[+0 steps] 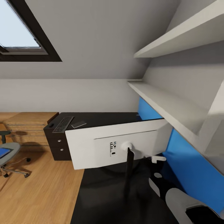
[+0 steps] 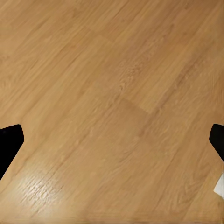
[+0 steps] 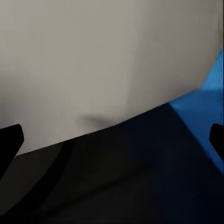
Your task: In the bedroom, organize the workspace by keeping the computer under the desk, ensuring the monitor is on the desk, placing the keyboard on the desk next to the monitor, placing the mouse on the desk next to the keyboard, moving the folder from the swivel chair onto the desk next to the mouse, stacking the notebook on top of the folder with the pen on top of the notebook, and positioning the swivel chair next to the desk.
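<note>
- White is the back of the monitor (image 1: 118, 144), which stands tilted on the black desk (image 1: 102, 193), its dark stand (image 1: 129, 169) running down to the desktop.
- Right wrist view: the right gripper (image 3: 112, 140) has its two dark fingertips (image 3: 9, 140) at opposite edges of the picture, spread wide with nothing between them. Ahead of the jaws is the monitor's (image 3: 93, 60) pale back, with the desk (image 3: 116, 177) below it and the blue panel (image 3: 200, 112) off to one side.
- Head view: part of the grey right arm (image 1: 183, 199) shows low over the desk, just beside the blue panel (image 1: 186, 161).
- Left wrist view: the left gripper (image 2: 112, 140) is likewise released, its fingertips (image 2: 9, 144) far apart and holding nothing. Wooden floor (image 2: 112, 93) lies ahead of and between the jaws.
- Beyond the monitor, at the desk's far end, the keyboard (image 1: 63, 124) lies flat, with the thin notebook (image 1: 78, 124) just beside it; both are well apart from the arm.
- Grey swivel chair (image 1: 11, 155) stands on the wooden floor (image 1: 40, 193), well apart from the desk, with the blue folder (image 1: 3, 152) lying on its seat.
- A black drawer unit (image 1: 57, 144) sits under the desk's far end, and a wooden cabinet (image 1: 29, 129) stands right beside it.
- Pale shelves (image 1: 174, 105) run along the wall above the blue panel, and a window (image 1: 21, 31) is set in the sloped ceiling.
</note>
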You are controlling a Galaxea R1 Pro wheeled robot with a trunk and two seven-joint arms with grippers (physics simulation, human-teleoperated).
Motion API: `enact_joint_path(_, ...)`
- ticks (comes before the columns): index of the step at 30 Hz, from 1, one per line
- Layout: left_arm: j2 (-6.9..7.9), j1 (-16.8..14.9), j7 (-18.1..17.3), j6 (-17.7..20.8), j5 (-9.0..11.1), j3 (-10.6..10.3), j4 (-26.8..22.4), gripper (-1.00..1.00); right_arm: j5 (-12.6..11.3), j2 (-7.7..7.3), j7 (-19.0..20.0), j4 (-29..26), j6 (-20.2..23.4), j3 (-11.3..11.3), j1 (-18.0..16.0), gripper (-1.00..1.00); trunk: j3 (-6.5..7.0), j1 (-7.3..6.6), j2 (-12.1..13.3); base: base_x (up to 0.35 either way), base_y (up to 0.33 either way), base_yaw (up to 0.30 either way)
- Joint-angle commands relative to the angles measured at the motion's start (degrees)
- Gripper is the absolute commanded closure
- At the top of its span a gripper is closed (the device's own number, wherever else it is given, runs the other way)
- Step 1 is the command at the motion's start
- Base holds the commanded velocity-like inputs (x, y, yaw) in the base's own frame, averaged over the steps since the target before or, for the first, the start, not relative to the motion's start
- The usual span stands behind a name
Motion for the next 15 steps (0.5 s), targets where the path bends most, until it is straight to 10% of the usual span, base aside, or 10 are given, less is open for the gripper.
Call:
enact_joint_path(1, -0.01, 0.0, 0.2, -0.1, -0.2, 0.1, 0.0, -1.00, -0.6, -0.02, -0.2, 0.0, -0.2, 0.5, 0.0, -1.00, -0.11, 0.01, -0.1, -0.116, -0.132, 0.001)
enact_joint_path(15, 0.06, 0.0, 0.2, -0.2, -0.1, 0.2, 0.0, -1.00, -0.5, -0.02, -0.2, 0.2, -0.2, 0.5, -0.1, -1.00, -0.11, 0.01, -0.1, -0.023, -0.027, 0.001)
